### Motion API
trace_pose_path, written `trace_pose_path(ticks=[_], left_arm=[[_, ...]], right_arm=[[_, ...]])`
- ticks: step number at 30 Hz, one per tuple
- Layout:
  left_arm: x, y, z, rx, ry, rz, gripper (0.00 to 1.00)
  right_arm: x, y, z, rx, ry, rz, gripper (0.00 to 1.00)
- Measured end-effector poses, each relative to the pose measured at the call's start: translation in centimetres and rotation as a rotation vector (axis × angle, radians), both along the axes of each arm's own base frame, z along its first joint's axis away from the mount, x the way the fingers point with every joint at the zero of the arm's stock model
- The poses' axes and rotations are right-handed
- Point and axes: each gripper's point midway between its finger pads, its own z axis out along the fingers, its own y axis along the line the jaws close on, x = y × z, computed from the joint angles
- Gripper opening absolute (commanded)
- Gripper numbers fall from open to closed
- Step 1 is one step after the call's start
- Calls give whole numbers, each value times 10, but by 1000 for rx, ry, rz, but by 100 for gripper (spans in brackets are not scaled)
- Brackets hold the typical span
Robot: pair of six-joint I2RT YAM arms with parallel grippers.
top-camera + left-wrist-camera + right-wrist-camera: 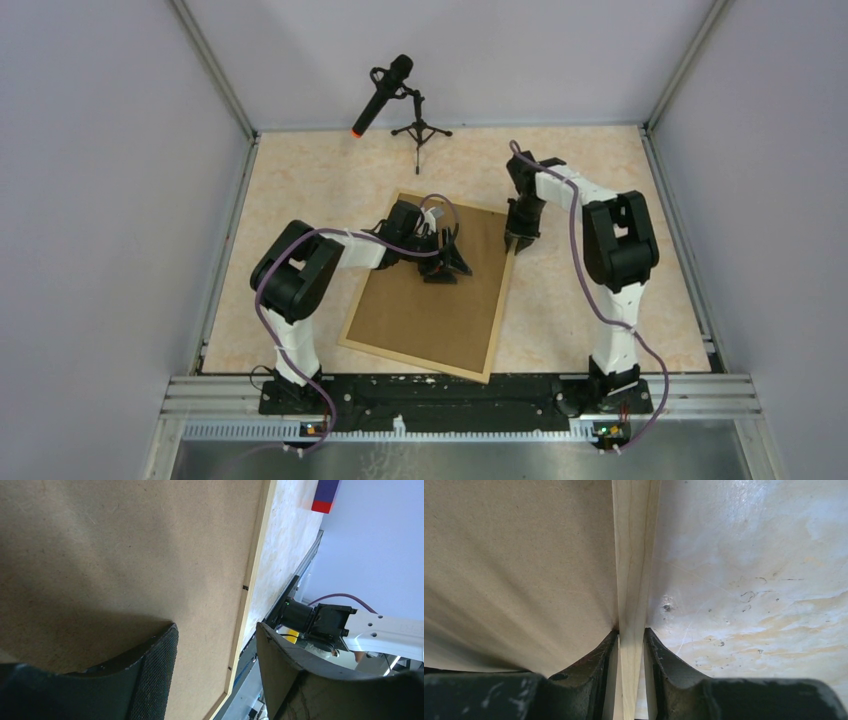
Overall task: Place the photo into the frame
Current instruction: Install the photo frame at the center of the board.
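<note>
The frame point(503, 300), thin light wood strips, lies flat on the table with a plain brown backing board point(430, 305) filling it. The photo is hidden. My left gripper point(447, 262) is open and empty over the upper middle of the board; the left wrist view shows its jaws spread point(216, 630) above the board point(125, 555) and the frame's edge strip point(255, 565). My right gripper point(520, 240) is at the frame's upper right edge. In the right wrist view it is shut point(631, 632) on the wood strip point(634, 555), one finger over the board point(514, 555), one outside over the table.
A black microphone point(383, 95) on a small tripod point(421, 132) stands at the back of the beige marbled table point(590, 180). Grey enclosure walls with metal rails bound the table left, right and behind. The arm bases sit on the rail at the near edge.
</note>
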Motion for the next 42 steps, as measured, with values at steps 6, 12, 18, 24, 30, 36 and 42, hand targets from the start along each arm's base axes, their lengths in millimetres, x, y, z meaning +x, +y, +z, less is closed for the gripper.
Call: trace_pose_path(ticks=[6, 12, 18, 24, 30, 36, 42], left_arm=[[0, 0, 0, 0, 1, 1, 66], [0, 1, 0, 0, 3, 1, 66], [0, 1, 0, 2, 2, 2, 66], [0, 1, 0, 1, 2, 2, 66], [0, 1, 0, 1, 2, 2, 66], [0, 1, 0, 1, 2, 2, 66], [0, 1, 0, 0, 1, 2, 66]], right_arm=[[3, 15, 3, 160, -49, -34, 61], [4, 23, 11, 204, -83, 6, 58], [-40, 16, 11, 149, -16, 86, 39], [-94, 12, 13, 163, 61, 105, 35], [-116, 23, 6, 184, 111, 121, 29], [-118, 25, 5, 192, 116, 104, 29], [-116, 26, 4, 169, 124, 53, 29]])
